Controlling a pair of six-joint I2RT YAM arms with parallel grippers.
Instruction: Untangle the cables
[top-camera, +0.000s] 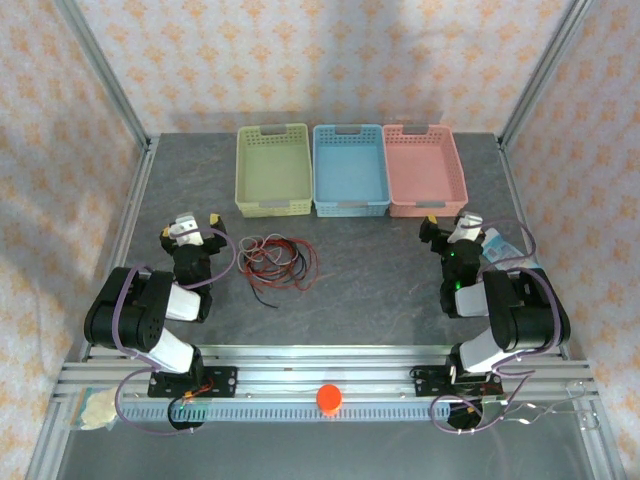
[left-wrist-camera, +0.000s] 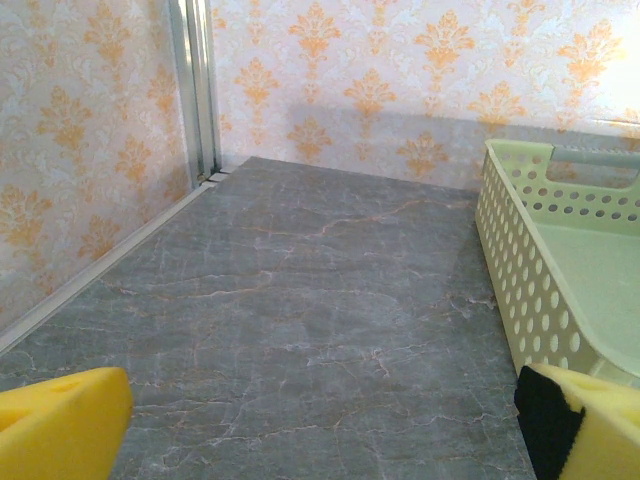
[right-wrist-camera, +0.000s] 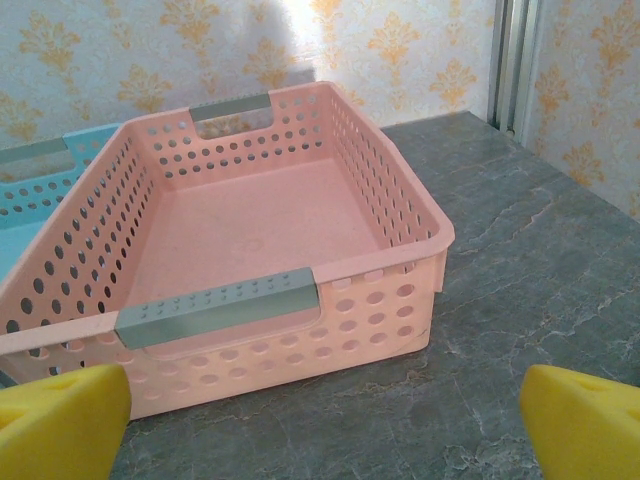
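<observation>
You have the grey marbled table (top-camera: 370, 280) in front of you, with a green basket (top-camera: 272, 206), a blue basket (top-camera: 350, 207) and a pink basket (top-camera: 425, 208) in a row along its far side. In front of that row, towards the left, lie the cables (top-camera: 278, 258), flat on the surface and apart from both arms. Your left gripper (top-camera: 190, 226) is much the nearer. The bundle sits just beside it on its right, level with it or slightly closer to the bases. The right gripper (top-camera: 455, 228) is well apart from the bundle, across the table. Both claws stand spread wide and hold nothing. The left wrist view shows the left claw aimed at bare table and the green basket's wall, so I judge you must swing it rightward to bring the wires between its jaws. The heap runs a little longer left to right than front to back. It is a loose overlapping coil of thin red and black loops, and one dark tail (top-camera: 262, 295) strays towards you. Some paler loops are mixed in with them.
</observation>
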